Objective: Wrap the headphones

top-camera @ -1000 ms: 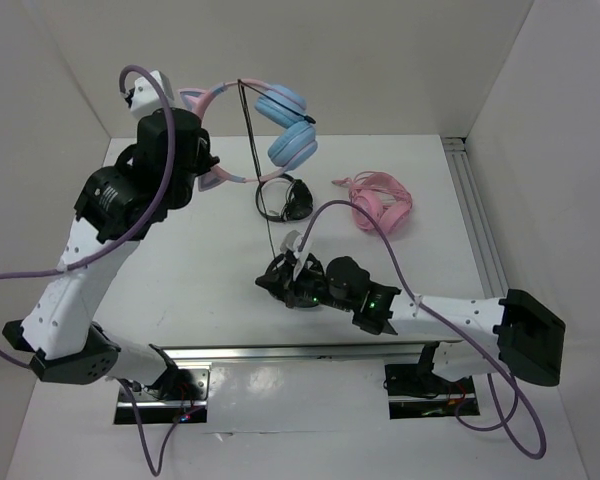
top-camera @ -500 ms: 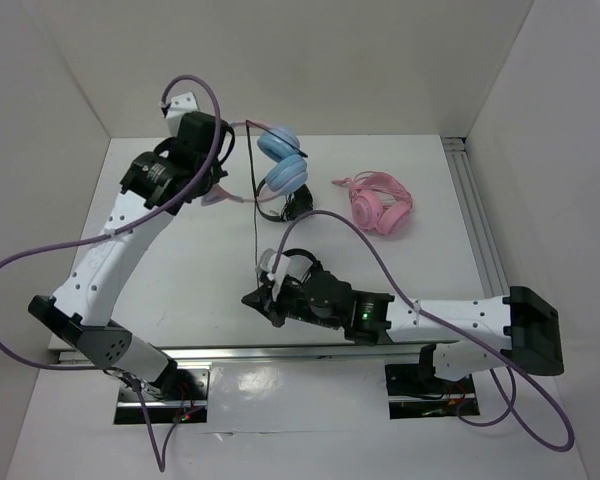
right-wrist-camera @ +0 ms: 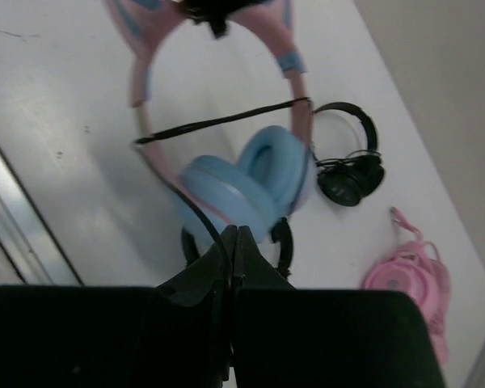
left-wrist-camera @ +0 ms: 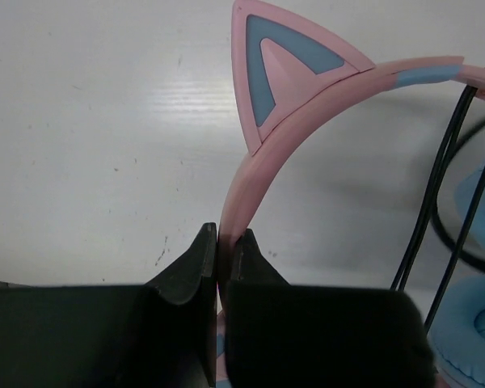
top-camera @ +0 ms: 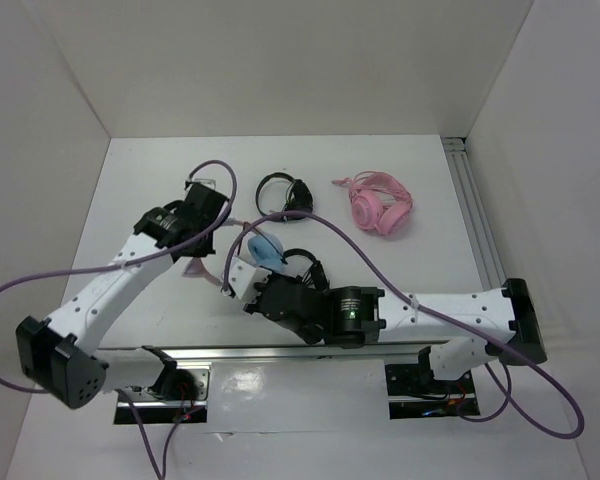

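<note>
The headphones [top-camera: 267,248] lie low over the middle of the table, with a pink cat-ear headband [left-wrist-camera: 287,105] and light blue ear cups [right-wrist-camera: 242,184]. My left gripper [top-camera: 213,230] is shut on the headband, which is pinched between its fingertips [left-wrist-camera: 226,241]. My right gripper [top-camera: 268,275] sits just in front of the ear cups and is shut on the thin dark cable [right-wrist-camera: 196,208]. One strand of the cable [right-wrist-camera: 218,123] runs across the headband. More strands [left-wrist-camera: 444,178] run beside the cups.
Small black headphones [top-camera: 285,192] lie just behind the blue ones. All-pink cat-ear headphones [top-camera: 380,205] sit at the back right. White walls enclose the table on three sides, and a metal rail [top-camera: 475,210] runs along its right edge.
My left arm has brought the headphones down from high at the back to the middle of the table. My right gripper has risen slightly, still holding the cable.
</note>
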